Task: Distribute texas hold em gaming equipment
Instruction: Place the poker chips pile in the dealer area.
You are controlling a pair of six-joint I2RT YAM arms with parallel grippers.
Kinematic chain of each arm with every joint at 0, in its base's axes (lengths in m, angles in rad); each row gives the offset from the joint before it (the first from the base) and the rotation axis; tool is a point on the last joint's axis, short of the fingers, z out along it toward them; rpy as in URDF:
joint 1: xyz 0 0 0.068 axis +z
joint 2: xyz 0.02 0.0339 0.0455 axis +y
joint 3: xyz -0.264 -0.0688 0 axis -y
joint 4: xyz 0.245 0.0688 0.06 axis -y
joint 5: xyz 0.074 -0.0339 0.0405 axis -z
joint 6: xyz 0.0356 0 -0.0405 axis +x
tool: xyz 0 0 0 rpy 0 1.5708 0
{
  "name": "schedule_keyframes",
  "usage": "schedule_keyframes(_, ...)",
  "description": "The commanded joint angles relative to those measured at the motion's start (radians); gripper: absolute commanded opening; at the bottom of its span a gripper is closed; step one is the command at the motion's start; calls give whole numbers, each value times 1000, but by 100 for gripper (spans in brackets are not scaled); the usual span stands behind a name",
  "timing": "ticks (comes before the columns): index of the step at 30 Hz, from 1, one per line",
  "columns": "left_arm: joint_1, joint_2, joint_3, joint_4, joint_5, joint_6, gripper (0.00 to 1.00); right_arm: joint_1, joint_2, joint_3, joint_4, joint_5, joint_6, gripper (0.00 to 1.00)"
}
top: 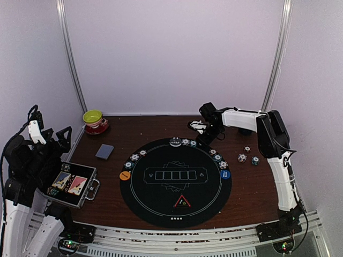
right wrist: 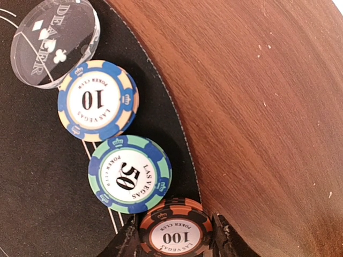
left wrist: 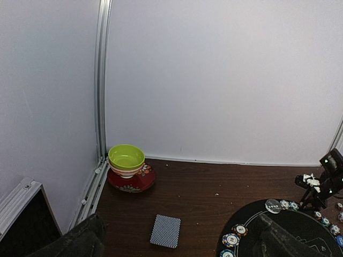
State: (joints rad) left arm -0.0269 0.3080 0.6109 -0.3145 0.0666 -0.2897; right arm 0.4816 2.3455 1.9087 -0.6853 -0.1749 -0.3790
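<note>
Top view first: round black mat (top: 171,211) in the middle of the tabletop (top: 257,190), with chips (top: 217,158) strung along its far rim. An orange disc (top: 125,175) sits on the left edge, a blue disc (top: 225,174) on the right edge and the red triangle marker (top: 182,202) on the near side. A few loose chips (top: 242,158) lie off the mat to the right. The card deck (top: 104,151) lies face down on bare wood left of the mat, and an open case (top: 72,183) sits at the near-left corner. The right end effector (top: 202,139) is down at the mat's far rim, while the left end effector (top: 56,138) is raised over on the left.

Left wrist view: you only see the two fingers (left wrist: 80,241) at the bottom corners, spread wide with nothing between them. It gives the best look at the yellow-green bowl (left wrist: 126,159) on its red saucer (left wrist: 131,181) in the back corner, with the deck just in front. The case's open lid shows at the lower left here.

Right wrist view is the only one where the chips are readable. There's a clear dealer puck (right wrist: 53,43), then a 10 chip (right wrist: 98,100), a 50 chip (right wrist: 130,174) and a 100 chip (right wrist: 176,233) in a row just inside the mat edge. The jaws are set narrow around the 100 chip, and the pads (right wrist: 225,241) look to be touching its edge on both sides.
</note>
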Motion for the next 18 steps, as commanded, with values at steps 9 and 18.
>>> schedule_keyframes(9, 9, -9, -2, 41, 2, 4, 98, 15, -46, 28, -49, 5, -15, 70)
schedule_keyframes(18, 9, -6, -2, 40, 1, 4, 98, 15, -306, -45, -24, 29, -22, 99)
